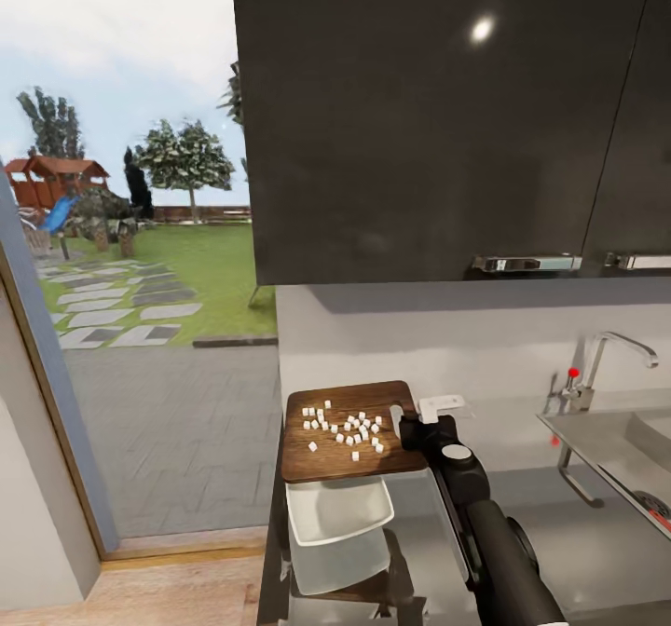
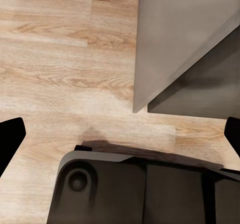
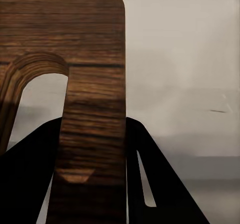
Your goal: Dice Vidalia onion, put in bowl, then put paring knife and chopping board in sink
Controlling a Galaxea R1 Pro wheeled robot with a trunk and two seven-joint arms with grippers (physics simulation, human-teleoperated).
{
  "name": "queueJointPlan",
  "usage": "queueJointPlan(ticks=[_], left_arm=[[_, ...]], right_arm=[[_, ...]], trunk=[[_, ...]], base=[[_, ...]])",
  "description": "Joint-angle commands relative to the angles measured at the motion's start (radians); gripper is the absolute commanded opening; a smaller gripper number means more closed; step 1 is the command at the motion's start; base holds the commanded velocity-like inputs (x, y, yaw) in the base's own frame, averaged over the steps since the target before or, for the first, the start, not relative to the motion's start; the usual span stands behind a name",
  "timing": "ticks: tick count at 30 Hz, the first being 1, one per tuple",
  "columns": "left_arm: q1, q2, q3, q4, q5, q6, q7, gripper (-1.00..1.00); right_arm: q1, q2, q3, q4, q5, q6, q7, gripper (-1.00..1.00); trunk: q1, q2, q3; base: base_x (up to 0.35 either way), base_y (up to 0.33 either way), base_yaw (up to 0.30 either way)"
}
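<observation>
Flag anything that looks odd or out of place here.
The chopping board is lifted by the right pincer at its handle end, hanging above the bowl with diced onion loose on top.

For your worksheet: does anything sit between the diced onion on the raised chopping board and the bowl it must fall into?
Nothing visible does. The right tool grips the chopping board at its edge, and the bowl lies open directly below the board's near edge, with the onion pieces on top.
</observation>
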Motion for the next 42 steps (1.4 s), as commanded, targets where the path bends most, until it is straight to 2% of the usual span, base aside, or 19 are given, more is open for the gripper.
queueJointPlan(ticks=[1,18,24,42], left_arm=[[0.0,0.0,-0.002,0.0,0.01,-0.002,0.004,1.0],[0.0,0.0,-0.002,0.0,0.01,-0.002,0.004,1.0],[0.001,0.0,-0.002,0.0,0.01,-0.002,0.004,1.0],[0.0,0.0,-0.002,0.0,0.01,-0.002,0.004,1.0]], right_arm=[[0.0,0.0,0.002,-0.001,0.003,0.006,-0.003,-1.0],[0.0,0.001,0.002,0.0,0.0,0.004,-0.003,-1.0],[0.0,-0.001,0.0,0.009,0.0,-0.05,-0.003,-1.0],[0.0,-0.005,0.0,0.032,0.0,-0.126,-0.003,-1.0]], trunk=[[0.0,-0.001,0.0],[0.0,-0.001,-0.01],[0.0,-0.001,-0.01],[0.0,-0.001,-0.01]], base=[[0.0,0.0,0.0],[0.0,0.0,0.0],[0.0,0.0,0.0],[0.0,0.0,0.0]])
